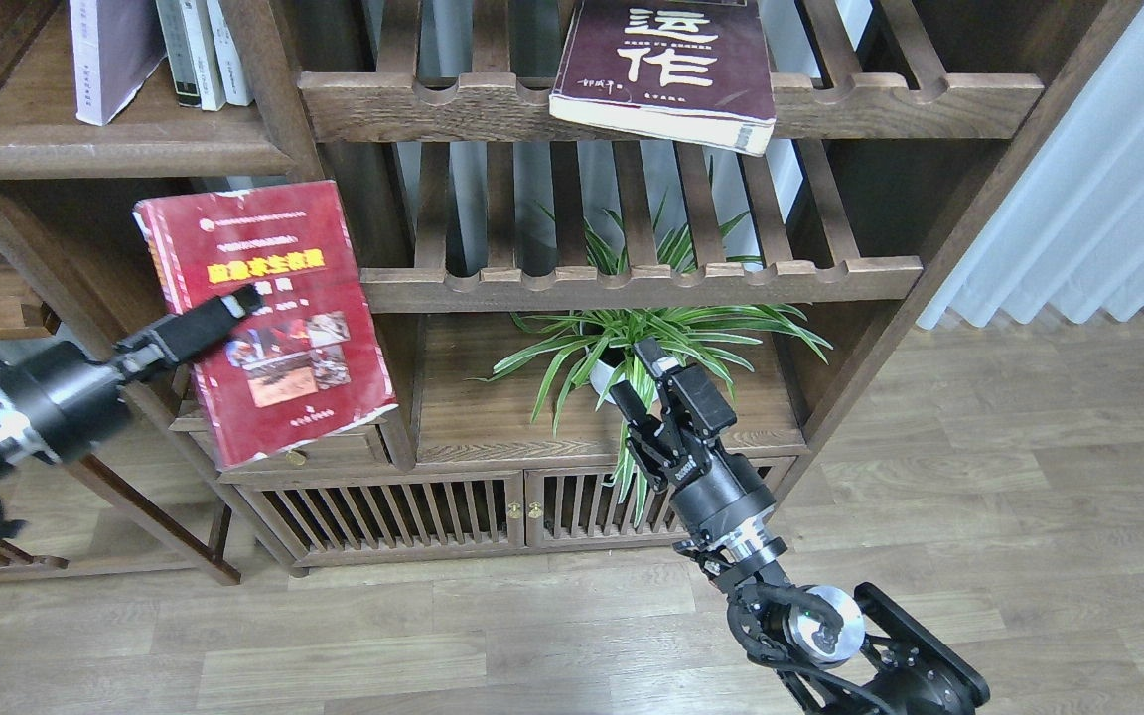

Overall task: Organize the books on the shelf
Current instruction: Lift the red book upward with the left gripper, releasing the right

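My left gripper (pixel 234 303) is shut on the red book (pixel 269 323) with the photo cover and holds it up in the air at the left, below the solid dark-brown shelf (pixel 115 154). The white-and-lavender book (pixel 110 55) leans on that shelf at the top left. The thick maroon book (pixel 666 70) with white characters lies on the upper slatted rack, its corner hanging over the front rail. My right gripper (pixel 640 372) is open and empty in front of the plant.
Several pale upright books (pixel 205 50) stand beside the lavender one. A potted spider plant (pixel 632 343) sits on the low cabinet top (pixel 493 417). Two slatted racks (pixel 632 283) cross the middle. A white curtain (pixel 1108 189) hangs at the right.
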